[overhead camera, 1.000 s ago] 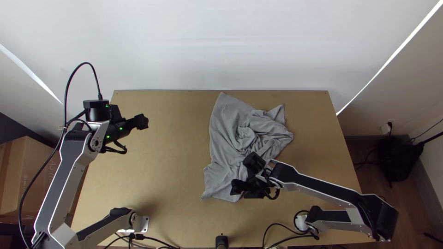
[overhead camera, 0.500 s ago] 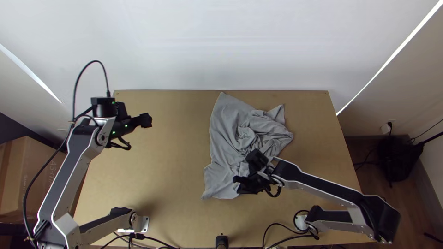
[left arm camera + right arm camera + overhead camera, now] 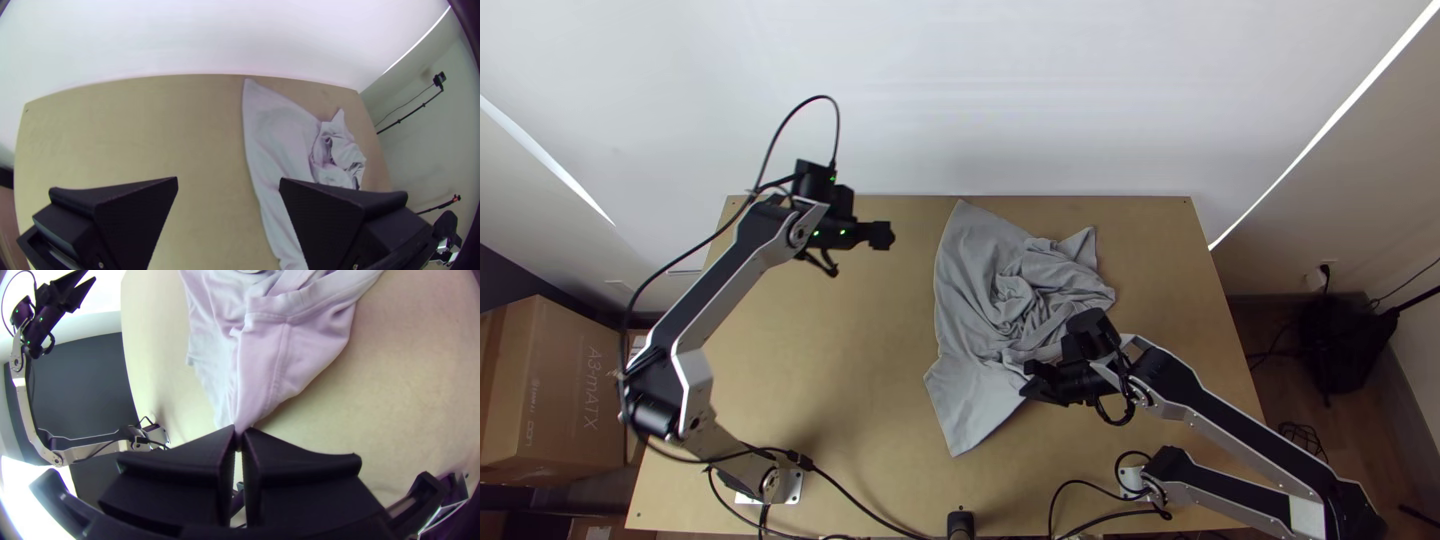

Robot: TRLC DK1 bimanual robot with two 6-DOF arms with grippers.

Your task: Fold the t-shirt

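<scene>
The right gripper's [image 3: 1032, 382] fingers pinch a pulled-out edge of the grey T-shirt [image 3: 965, 265], which lies bunched on the table [image 3: 850, 390] beyond them. The left gripper [image 3: 888, 236] hangs with its fingers spread, left of the shirt.

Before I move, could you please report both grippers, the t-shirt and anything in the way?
Left gripper open, left of the t-shirt. Right gripper shut on its near part. Cloth rumpled, not folded. Right arm in the way, near right.
</scene>
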